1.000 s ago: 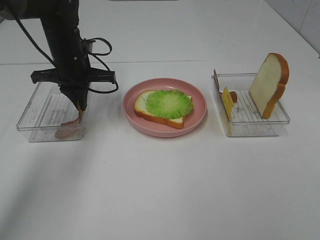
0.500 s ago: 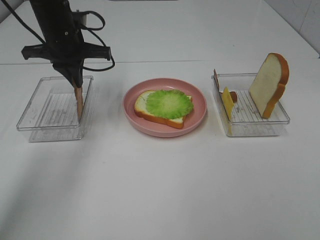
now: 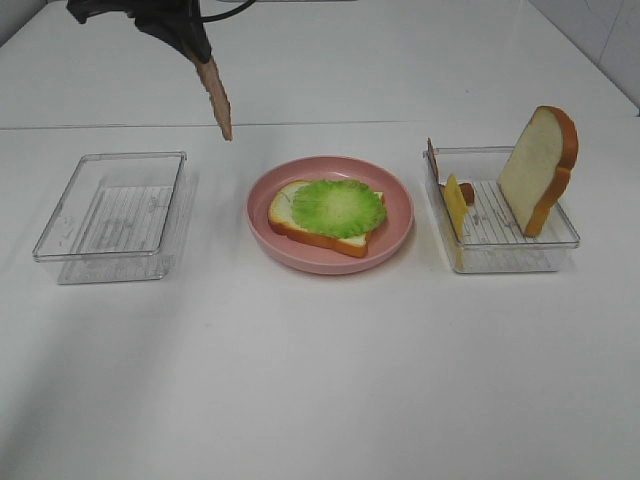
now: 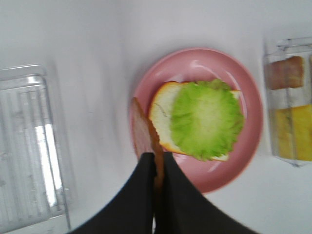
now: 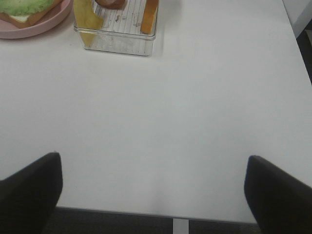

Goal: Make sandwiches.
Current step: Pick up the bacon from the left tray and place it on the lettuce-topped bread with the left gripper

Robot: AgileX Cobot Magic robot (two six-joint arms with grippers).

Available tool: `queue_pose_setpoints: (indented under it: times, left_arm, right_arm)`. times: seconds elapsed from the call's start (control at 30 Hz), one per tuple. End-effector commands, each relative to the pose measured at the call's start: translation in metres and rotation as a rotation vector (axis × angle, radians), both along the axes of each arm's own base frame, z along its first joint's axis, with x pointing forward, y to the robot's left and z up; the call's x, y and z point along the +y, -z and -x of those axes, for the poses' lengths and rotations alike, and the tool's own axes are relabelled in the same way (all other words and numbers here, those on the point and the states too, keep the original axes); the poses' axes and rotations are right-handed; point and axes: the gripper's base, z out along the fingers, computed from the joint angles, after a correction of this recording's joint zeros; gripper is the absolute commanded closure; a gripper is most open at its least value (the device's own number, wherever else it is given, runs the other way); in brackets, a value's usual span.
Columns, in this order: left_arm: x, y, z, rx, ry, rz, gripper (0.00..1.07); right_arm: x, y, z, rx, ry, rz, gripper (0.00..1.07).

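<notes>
Left jaws clamped on bacon strip, hanging end-down | right jaws wide, empty | lettuce-topped bread lies rightward below; left arm nearer.

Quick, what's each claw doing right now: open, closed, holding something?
Left claw: closed on a bacon strip, which hangs in the air.
Right claw: open, holding nothing.

Left claw has slim, matte-black tapering fingers; right claw shows broad, rounded black ones; a black cable loops.
</notes>
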Motion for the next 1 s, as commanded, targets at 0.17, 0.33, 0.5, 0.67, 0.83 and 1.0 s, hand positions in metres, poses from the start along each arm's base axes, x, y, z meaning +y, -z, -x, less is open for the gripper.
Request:
queue_pose_setpoints:
  times: [0.17, 0.33, 0.5, 0.67, 0.83, 1.0]
  left_arm:
    - [-0.023, 0.002, -0.002, 0.02, 0.047, 0.226, 1.07]
    - [-0.043, 0.019, -0.005, 0.043, 0.127, 0.307, 1.07]
    - [-0.073, 0.051, -0.004, 0.08, 0.178, 0.329, 1.07]
    - [-0.097, 0.077, -0.005, 0.101, 0.169, 0.372, 1.07]
    - [-0.112, 0.107, -0.009, 0.128, 0.182, 0.431, 1.07]
    - [-0.112, 0.137, -0.013, 0.184, 0.186, 0.439, 1.07]
  right_arm:
    - [0.0, 0.0, 0.0, -0.008, 0.002, 0.004, 0.09]
    - [0.0, 0.0, 0.0, -0.008, 0.002, 0.004, 0.09]
    - [0.0, 0.0, 0.0, -0.008, 0.002, 0.004, 0.09]
    - [0.0, 0.0, 0.0, -0.008, 0.002, 0.004, 0.09]
    - [0.0, 0.0, 0.0, -0.008, 0.002, 0.004, 0.09]
    - [0.0, 0.0, 0.0, -0.008, 0.002, 0.004, 0.09]
